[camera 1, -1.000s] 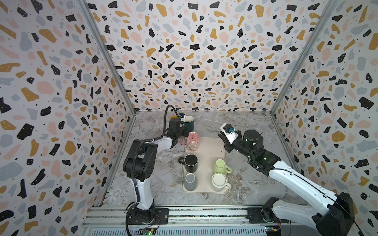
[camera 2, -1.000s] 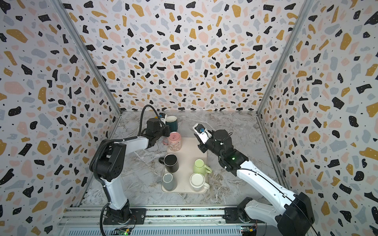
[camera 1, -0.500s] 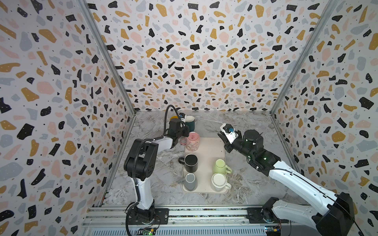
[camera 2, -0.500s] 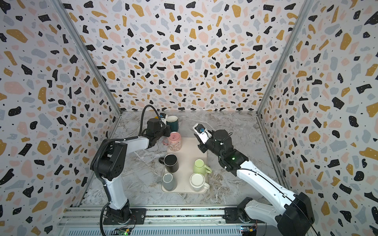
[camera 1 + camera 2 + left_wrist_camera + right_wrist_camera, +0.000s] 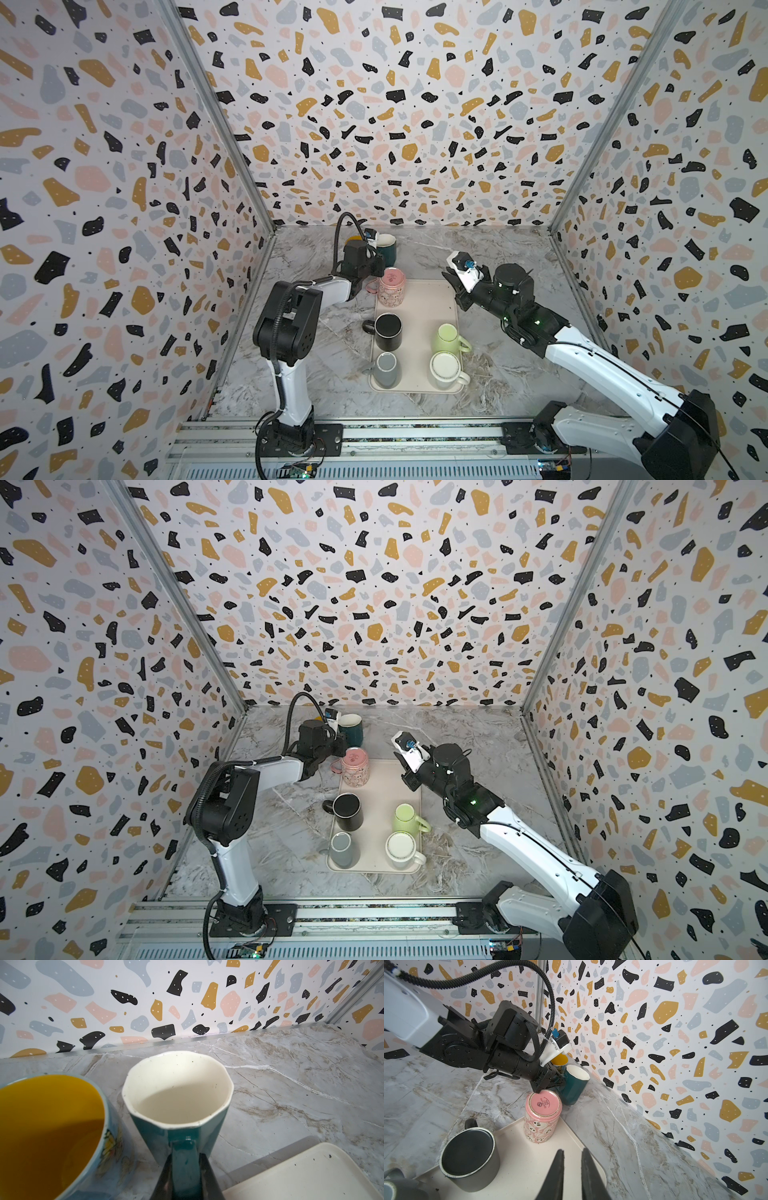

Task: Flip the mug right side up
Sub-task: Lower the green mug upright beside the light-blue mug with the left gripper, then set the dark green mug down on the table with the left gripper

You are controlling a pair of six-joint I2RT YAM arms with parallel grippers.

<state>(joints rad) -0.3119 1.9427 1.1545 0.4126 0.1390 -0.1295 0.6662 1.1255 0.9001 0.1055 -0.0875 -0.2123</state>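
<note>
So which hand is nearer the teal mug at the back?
Left. The left hand is shut on the handle of the teal mug. The right hand hangs empty over the tray, apart from that mug.

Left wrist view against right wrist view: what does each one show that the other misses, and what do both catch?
Only the left wrist view shows the left gripper clamped on the teal mug's handle, plus the mug's empty white inside.

Only the right wrist view shows the pink mug and the black mug, both bottom-up on the tray, and the right gripper, nearly shut and holding nothing.

Both show the upright teal mug, the yellow-lined mug beside it and the tray.
</note>
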